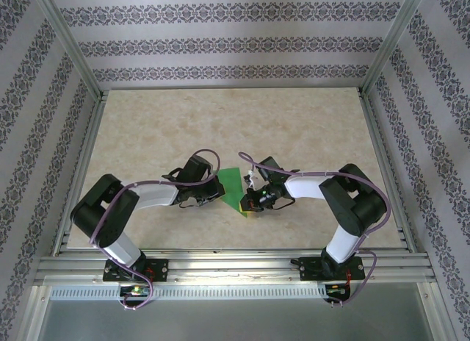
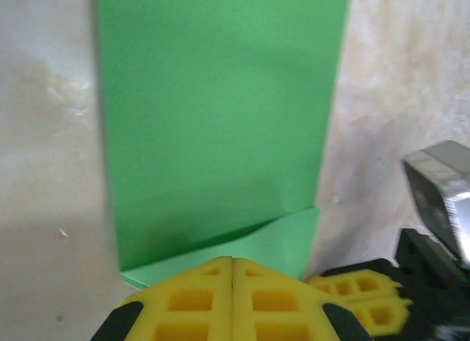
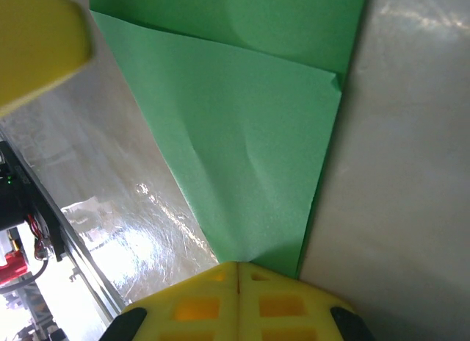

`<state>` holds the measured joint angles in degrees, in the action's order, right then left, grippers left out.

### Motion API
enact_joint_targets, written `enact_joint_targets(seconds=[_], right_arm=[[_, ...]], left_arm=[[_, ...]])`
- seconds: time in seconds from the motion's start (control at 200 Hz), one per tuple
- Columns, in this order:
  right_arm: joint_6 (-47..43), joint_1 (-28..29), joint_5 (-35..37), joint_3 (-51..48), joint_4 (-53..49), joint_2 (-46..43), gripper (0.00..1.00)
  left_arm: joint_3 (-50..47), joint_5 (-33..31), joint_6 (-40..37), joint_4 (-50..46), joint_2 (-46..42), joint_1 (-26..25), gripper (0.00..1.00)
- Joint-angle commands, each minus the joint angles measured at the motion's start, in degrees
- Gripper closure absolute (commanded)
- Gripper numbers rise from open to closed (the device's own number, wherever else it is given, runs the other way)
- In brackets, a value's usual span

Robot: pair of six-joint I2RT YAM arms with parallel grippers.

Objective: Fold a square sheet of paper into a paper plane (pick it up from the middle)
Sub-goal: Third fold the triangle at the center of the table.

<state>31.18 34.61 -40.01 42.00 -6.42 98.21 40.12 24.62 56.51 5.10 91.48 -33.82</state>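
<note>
Roughly midway between the two arms, toward the front of the worktop [image 1: 294, 128], lies the paper [image 1: 233, 181], a green sheet folded into a narrow band. The left tool [image 2: 232, 282] is closed, its yellow fingers meeting in a thin seam. Its tip sits at the near end of the paper, where a small triangular flap [image 2: 283, 238] is turned across. Whether it pinches the paper or merely presses down on it is hard to say; it looks more like pinching. Just to the right in that wrist view, the right tool [image 2: 358, 300] rests low on the worktop beside the paper's edge. Seen from its own camera, the right tool is closed too, fingers together, with its tip touching the spot where a slanted fold narrows to a point. A crease [image 3: 220, 51] runs across the paper further up, and one yellow finger of the left tool shows blurred in the upper left. From overhead, the tools flank the paper, the left at its left edge and the right at its near right corner
</note>
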Motion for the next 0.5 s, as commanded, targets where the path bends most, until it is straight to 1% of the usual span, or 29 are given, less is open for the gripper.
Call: enact_joint_targets(seconds=[0.0,0.1,0.27,0.39,0.495], right_arm=[[-0.44,-0.31,2.7,-0.26,-1.4,0.84,1.0],[-0.34,-0.29,2.74,-0.25,-1.31,0.93,1.0],[-0.24,-0.25,2.77,-0.42,-0.94,1.27,1.0],[-0.22,-0.26,2.74,-0.51,-1.0,1.27,1.0],[-0.31,-0.26,2.74,-0.53,-0.91,1.41,1.0]], left_arm=[[1.57,-1.79,-1.67,-4.08,-2.6,-1.74,0.94],[1.26,-0.99,0.0,-1.78,-1.74,-3.65,0.96],[1.67,0.22,3.24,3.84,3.36,-7.84,0.97],[-0.24,-1.65,5.25,6.63,5.75,-8.67,0.97],[-1.67,-4.47,4.87,5.82,6.08,-8.24,0.97]])
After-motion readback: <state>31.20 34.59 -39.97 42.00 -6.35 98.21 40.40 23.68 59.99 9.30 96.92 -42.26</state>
